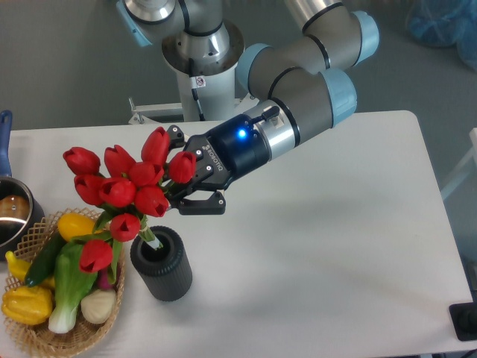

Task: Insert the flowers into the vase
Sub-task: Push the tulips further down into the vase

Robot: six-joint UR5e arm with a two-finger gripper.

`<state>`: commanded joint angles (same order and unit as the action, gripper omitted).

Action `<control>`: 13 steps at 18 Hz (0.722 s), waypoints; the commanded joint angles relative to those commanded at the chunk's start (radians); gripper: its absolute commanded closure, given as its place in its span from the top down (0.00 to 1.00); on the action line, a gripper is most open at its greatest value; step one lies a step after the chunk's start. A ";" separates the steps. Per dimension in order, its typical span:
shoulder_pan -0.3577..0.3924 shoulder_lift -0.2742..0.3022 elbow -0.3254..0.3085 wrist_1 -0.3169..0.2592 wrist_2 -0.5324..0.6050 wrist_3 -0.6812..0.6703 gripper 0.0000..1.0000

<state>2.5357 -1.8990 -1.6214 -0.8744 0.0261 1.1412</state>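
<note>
The fixed camera looks down on a white table [328, 246] with the arm reaching in from twelve o'clock toward the left half.

The gripper [181, 185] sits at the end of a black wrist with a blue light, pointing toward nine o'clock. Its two fingers [200, 206] are clenched on the flowers [123, 186], with red buds bunched tight against and in front of them, so the exact grasp point on the stems is hidden.

The flowers are a cluster of red tulip buds on green stems and leaves, tilted so the heads lean toward ten o'clock from the vase [162, 263]. The buds hang above the table, over the gap between the vase and the wicker basket [33, 334]; the lowest bud droops over the basket's right rim. A pale stem end hovers above the vase mouth at its eleven o'clock edge.

The vase is a dark grey ribbed cylinder standing upright at roughly seven o'clock from the gripper, just beside the basket. Its round mouth shows a dark interior below that stem tip.

The basket at the eight o'clock corner of the table holds vegetables [71, 280]: yellow squash, a green leafy piece, a dark green one, a whitish bulb, something purple.

A metal pot [11, 216] with a blue handle sits at the left edge, at ten o'clock from the basket; something brownish lies inside.
</note>
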 joint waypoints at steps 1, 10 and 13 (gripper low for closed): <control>0.000 -0.005 -0.005 0.000 0.000 0.009 0.31; 0.000 -0.003 -0.090 0.002 0.006 0.095 0.33; -0.014 -0.008 -0.101 0.002 0.040 0.126 0.33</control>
<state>2.5219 -1.9067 -1.7226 -0.8728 0.0658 1.2670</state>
